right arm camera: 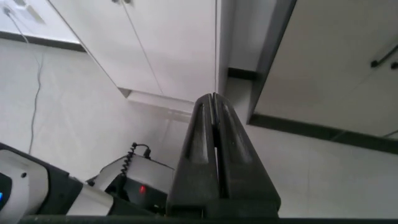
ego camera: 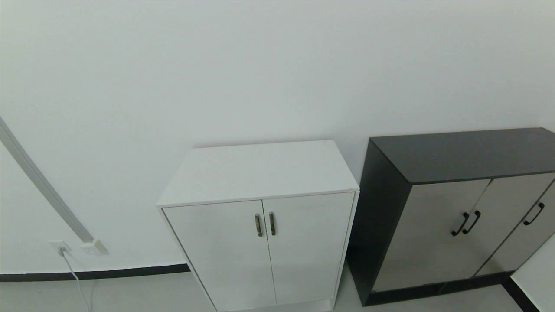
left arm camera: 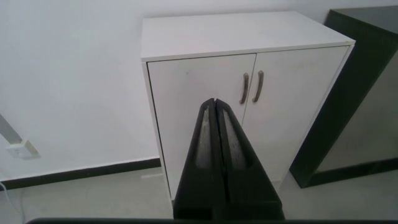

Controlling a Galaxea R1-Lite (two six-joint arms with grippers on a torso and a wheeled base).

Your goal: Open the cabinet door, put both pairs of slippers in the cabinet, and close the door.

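Note:
A white two-door cabinet (ego camera: 260,203) stands against the wall with both doors closed and two metal handles (ego camera: 265,224) side by side at the middle. In the left wrist view my left gripper (left arm camera: 214,102) is shut and empty, held in front of the white cabinet (left arm camera: 249,68), pointing at its left door a little short of the handles (left arm camera: 251,88). In the right wrist view my right gripper (right arm camera: 214,98) is shut and empty, low over the floor, pointing at the gap between the white cabinet's base (right arm camera: 161,56) and the dark cabinet (right arm camera: 329,68).
A dark cabinet (ego camera: 455,208) with grey doors and black handles (ego camera: 466,223) stands right beside the white one. A wall socket with a plugged cable (ego camera: 65,255) and a slanted cable duct (ego camera: 39,182) are at the left. Grey floor (right arm camera: 74,112) lies open before the cabinets.

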